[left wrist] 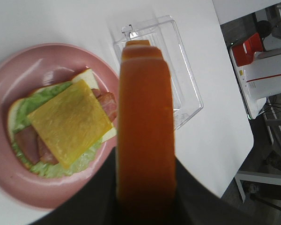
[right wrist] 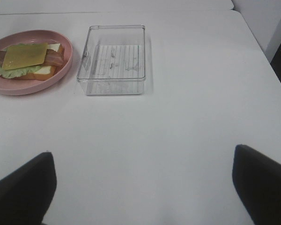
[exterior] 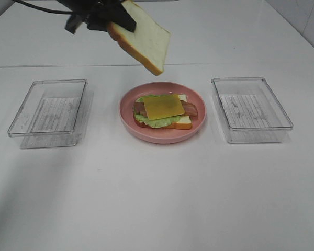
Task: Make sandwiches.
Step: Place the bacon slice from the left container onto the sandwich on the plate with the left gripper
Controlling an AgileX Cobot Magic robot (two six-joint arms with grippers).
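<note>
White table [exterior: 157, 209] fills the high view: the left gripper [exterior: 112, 23] hangs at the far side, clamped on a bread slice [exterior: 144, 36], above the open sandwich [exterior: 165, 111] on the pink plate [exterior: 162, 137] between two clear trays [exterior: 48, 112]. From the left wrist, that slice's brown crust [left wrist: 145, 136] stands before the plate. From the right wrist, the right gripper [right wrist: 143, 187] has its dark fingers [right wrist: 23, 187] spread wide over bare table.

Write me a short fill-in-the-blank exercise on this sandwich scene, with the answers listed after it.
1. The left hand holds a slice of ____ in the air.
2. The top layer of the open sandwich is a yellow square of ____.
3. The sandwich lies on a round plate whose colour is ____.
4. The two clear trays beside the plate hold ____ food.

Answers: bread; cheese; pink; no
</note>
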